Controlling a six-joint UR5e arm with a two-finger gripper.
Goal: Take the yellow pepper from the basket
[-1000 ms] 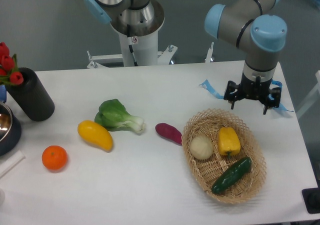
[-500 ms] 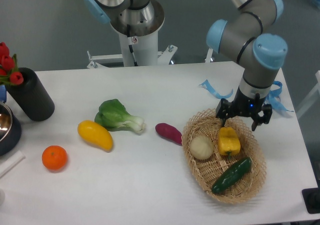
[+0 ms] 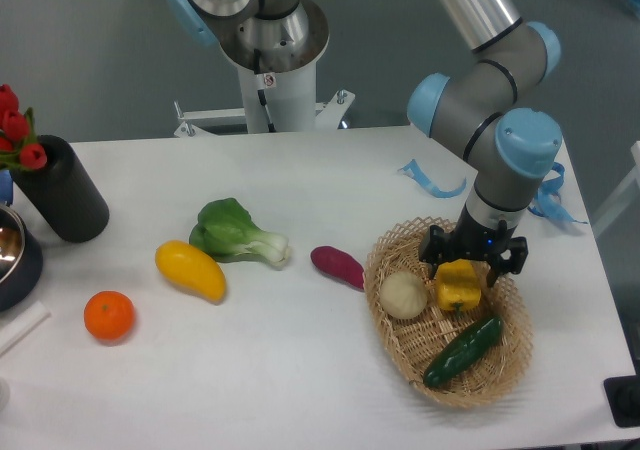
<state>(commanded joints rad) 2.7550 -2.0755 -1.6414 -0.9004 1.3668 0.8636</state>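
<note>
The yellow pepper (image 3: 457,286) lies in the tan wicker basket (image 3: 510,365) at the right of the table, between a pale round onion (image 3: 403,295) and a dark green cucumber (image 3: 462,351). My gripper (image 3: 471,261) is open and sits low over the pepper's upper end, one finger on each side of it. The wrist hides the top of the pepper. I cannot tell if the fingers touch it.
A purple sweet potato (image 3: 337,267) lies just left of the basket. Further left are a bok choy (image 3: 236,232), a smooth yellow-orange fruit (image 3: 190,270) and an orange (image 3: 108,315). A black cylinder (image 3: 62,192) with red flowers stands at the far left. Blue tape (image 3: 432,180) lies behind the basket.
My gripper has come down and toward the front-left, from behind the basket's rim to straddling the pepper. The pepper and the other items have not moved.
</note>
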